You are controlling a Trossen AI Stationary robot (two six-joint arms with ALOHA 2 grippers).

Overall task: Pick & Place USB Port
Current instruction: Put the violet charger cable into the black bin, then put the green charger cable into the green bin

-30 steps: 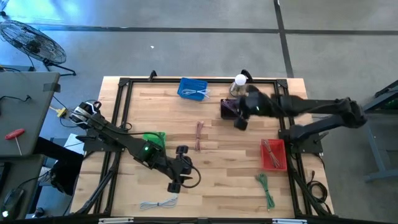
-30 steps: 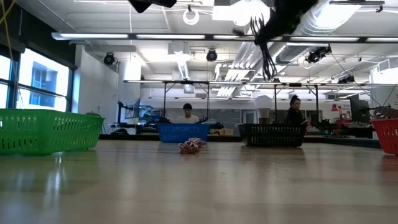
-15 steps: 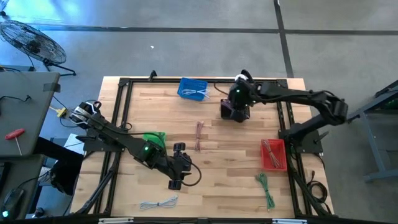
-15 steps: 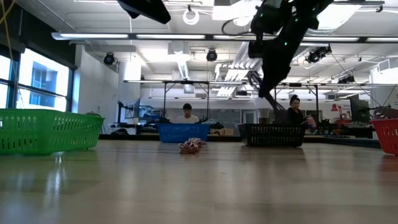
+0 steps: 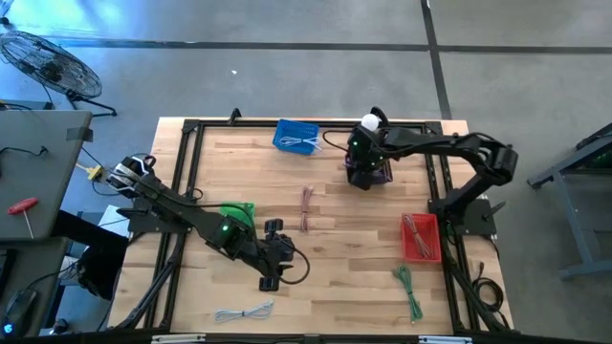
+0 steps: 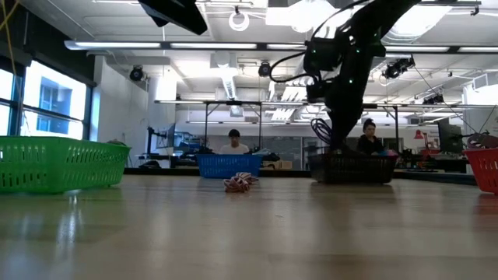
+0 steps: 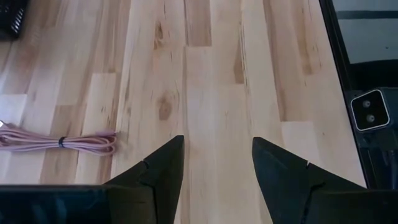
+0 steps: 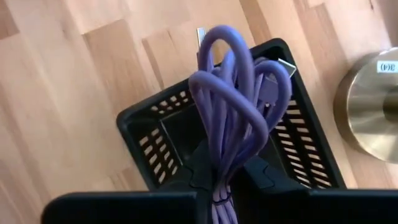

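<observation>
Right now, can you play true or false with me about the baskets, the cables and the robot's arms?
1. The right fingers hold a purple cable over the black basket. True.
2. The left fingers hold the pink cable. False: they are open and hold nothing; the pink cable lies on the table to one side.
3. The red basket has cables in it. True.
4. The green cable lies inside the green basket. False: it lies on the table, near the red basket.
5. The blue basket is empty. False: a pale cable lies in it.
</observation>
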